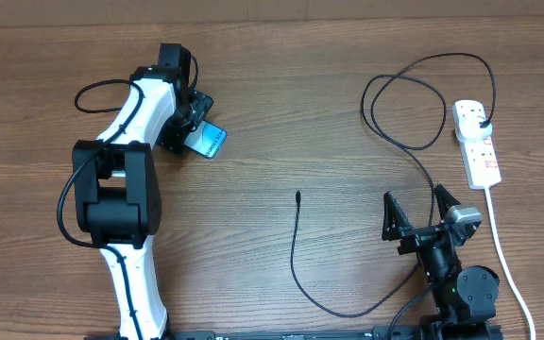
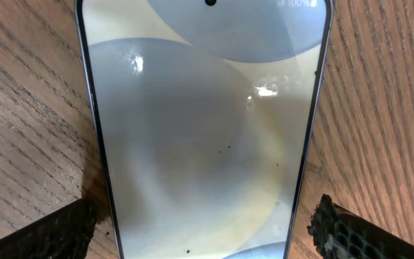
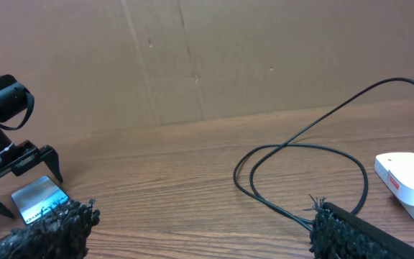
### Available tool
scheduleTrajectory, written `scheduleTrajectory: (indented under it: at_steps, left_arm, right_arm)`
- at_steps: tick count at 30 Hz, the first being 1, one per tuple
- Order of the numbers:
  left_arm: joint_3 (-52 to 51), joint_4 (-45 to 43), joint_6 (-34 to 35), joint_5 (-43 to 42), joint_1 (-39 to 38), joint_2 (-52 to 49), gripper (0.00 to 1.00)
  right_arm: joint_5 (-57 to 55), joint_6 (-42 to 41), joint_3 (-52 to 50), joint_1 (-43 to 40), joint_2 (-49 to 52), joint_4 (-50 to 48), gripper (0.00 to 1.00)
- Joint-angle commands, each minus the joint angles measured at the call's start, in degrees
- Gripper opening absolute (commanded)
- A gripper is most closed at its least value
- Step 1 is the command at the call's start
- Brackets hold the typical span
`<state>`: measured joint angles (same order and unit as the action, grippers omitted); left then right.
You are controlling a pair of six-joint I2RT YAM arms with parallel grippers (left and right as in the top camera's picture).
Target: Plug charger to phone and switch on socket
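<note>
On the table (image 1: 281,113) the socket (image 1: 480,151) lies near the right edge, with the charger (image 1: 294,247) plug apparently seated in it. The phone (image 1: 215,142) lies flat toward the far-left corner, between the left gripper's (image 1: 195,130) spread fingers (image 2: 49,234) and untouched by them. Its long axis runs along the gripper's reach, top end away. The right gripper (image 1: 416,210) is open and empty at the near edge. The charger tip (image 1: 297,195) lies mid-table to its left, pointing at the far edge.
</note>
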<state>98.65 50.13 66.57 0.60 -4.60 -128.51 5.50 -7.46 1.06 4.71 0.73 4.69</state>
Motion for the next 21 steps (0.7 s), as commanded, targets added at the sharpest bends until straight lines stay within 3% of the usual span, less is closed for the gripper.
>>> scheduleTrajectory:
  at_steps: [1,21]
  left_arm:
    - [0.09,-0.66,0.76,-1.33,0.52,-2.64,1.0]
    - [0.09,4.04,4.31,-1.53,0.94,-2.64,1.0]
  right_arm:
    - [-0.48,0.22,-0.59,0.33,-0.57,-0.26,1.0]
    - [-0.48,0.22,-0.59,0.33,-0.57,-0.26,1.0]
